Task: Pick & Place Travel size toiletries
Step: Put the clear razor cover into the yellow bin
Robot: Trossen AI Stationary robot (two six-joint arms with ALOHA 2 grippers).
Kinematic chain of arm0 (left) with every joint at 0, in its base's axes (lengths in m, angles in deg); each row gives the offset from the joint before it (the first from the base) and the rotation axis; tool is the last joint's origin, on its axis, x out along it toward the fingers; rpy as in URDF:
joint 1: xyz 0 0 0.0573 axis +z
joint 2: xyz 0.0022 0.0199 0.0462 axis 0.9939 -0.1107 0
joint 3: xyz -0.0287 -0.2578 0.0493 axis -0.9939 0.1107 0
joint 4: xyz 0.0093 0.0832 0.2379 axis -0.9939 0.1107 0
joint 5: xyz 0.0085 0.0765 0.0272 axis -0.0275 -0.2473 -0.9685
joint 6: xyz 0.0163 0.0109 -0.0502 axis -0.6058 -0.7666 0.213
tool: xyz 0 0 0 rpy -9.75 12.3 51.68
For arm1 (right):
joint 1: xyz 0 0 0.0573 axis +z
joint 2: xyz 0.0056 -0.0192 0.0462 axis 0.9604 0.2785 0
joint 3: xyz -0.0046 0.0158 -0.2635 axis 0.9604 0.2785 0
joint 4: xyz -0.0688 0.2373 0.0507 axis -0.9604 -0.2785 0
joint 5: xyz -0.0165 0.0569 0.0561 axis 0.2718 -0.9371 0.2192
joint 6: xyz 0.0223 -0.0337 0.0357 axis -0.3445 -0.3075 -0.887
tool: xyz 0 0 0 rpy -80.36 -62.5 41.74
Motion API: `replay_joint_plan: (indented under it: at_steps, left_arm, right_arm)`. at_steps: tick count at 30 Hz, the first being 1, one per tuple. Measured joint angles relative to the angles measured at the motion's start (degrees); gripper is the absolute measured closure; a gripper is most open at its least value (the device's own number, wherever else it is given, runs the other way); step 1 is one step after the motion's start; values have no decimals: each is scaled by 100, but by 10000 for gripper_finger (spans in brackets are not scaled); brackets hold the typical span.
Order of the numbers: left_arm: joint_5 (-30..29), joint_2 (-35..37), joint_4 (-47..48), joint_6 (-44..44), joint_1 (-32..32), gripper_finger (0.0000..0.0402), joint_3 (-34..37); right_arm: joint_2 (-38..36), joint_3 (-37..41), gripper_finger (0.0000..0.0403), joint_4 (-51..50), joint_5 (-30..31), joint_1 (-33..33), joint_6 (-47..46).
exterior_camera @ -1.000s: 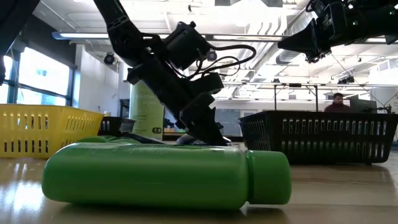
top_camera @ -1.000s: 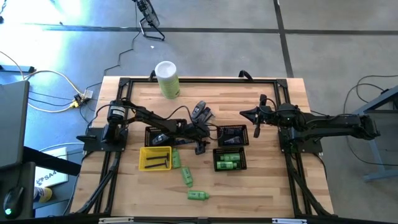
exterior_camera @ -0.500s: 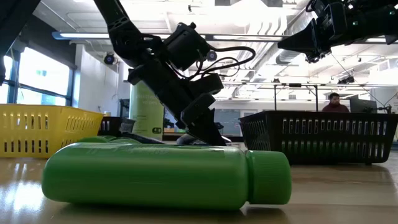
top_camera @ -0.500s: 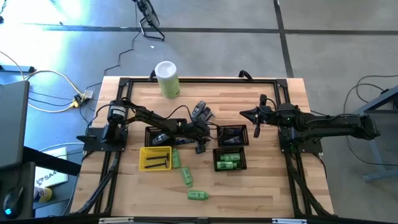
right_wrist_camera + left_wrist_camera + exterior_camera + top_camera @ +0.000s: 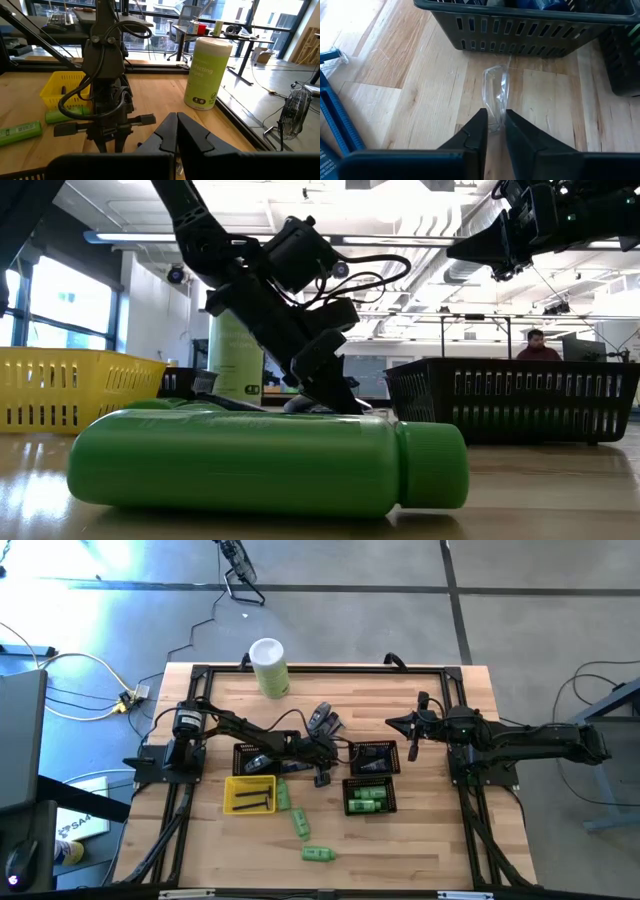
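Observation:
My left gripper (image 5: pixel 493 126) is down at the table's middle (image 5: pixel 322 777), its fingertips closed on a small clear packet (image 5: pixel 496 95) that lies on the wood in front of a black mesh basket (image 5: pixel 520 30). In the low view my left gripper (image 5: pixel 338 396) slants down behind a green bottle (image 5: pixel 270 460). Three green bottles (image 5: pixel 302 823) lie loose on the table and more sit in a basket (image 5: pixel 368 798). My right gripper (image 5: pixel 400 723) hangs shut and empty at the right (image 5: pixel 176 131). My left gripper pinches the clear packet's near end (image 5: pixel 494 120) between its two fingertips. The fingers slant down from the table's left and lie along the packet. The packet lies flat on the wood, its far end (image 5: pixel 495 72) pointing at the basket.
A yellow tray (image 5: pixel 250 794) with dark items is at the near left, with a black basket (image 5: pixel 255 758) behind it. Two more black baskets (image 5: pixel 374 757) are right of my left gripper. A tall pale-green canister (image 5: pixel 269 667) stands at the far edge.

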Motion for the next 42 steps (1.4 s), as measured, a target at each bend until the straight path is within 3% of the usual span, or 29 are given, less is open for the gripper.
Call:
replay_joint_plan:
  at_steps: [20,34,42]
  left_arm:
    - [111,103,149,11,0,353,15]
    - [105,1061,1384,-11,-4,353,14]
    - [271,1885,2900,203,-4,353,8]
  right_arm:
    - [0,-2,401,-27,-2,0,13]
    - [0,-2,401,-54,-1,-1,13]
    - [1,-7,401,-60,-49,0,13]
